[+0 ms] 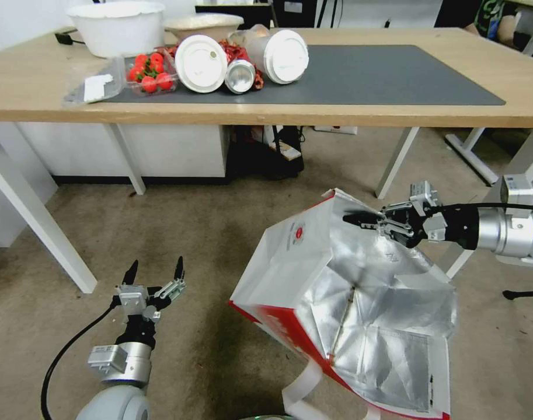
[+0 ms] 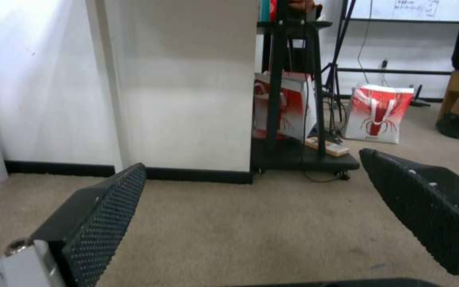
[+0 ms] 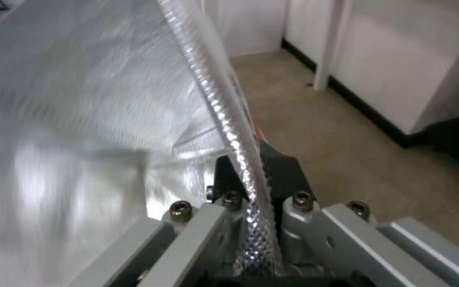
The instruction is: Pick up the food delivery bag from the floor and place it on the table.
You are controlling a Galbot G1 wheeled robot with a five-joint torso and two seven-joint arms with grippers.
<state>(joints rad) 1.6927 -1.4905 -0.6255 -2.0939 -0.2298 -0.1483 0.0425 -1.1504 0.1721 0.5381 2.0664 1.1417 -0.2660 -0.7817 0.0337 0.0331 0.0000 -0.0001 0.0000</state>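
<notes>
- Fingers first: the right gripper (image 1: 362,220) had its black fingers (image 3: 285,171) pinched tight on the upper rim of the food delivery bag (image 1: 295,256), with the foil edge running straight between them in the right wrist view. The left gripper (image 1: 155,271) had its fingers (image 2: 102,215) spread wide with nothing in them.
- Biggest thing around was the table (image 1: 394,114), light wood with a dark grey mat (image 1: 383,76), standing behind the bag and well above it.
- Under all of it was the floor (image 1: 178,233), beige carpet with dark stains.
- That bag was tilted, its mouth open toward the camera so the silver lining (image 1: 371,315) showed. Its lower red edge was down near the carpet, in front of the table, and a white strap handle (image 1: 301,388) hung below it. The small round red logo (image 1: 299,233) was on the white panel.
- Left of the bag, the left gripper hung apart from it, low over the carpet and pointing toward the table.
- On the table's far left sat a white bowl (image 1: 117,26), two white-lidded containers (image 1: 286,55) lying on their sides, and a clear tub of red fruit (image 1: 149,73).
</notes>
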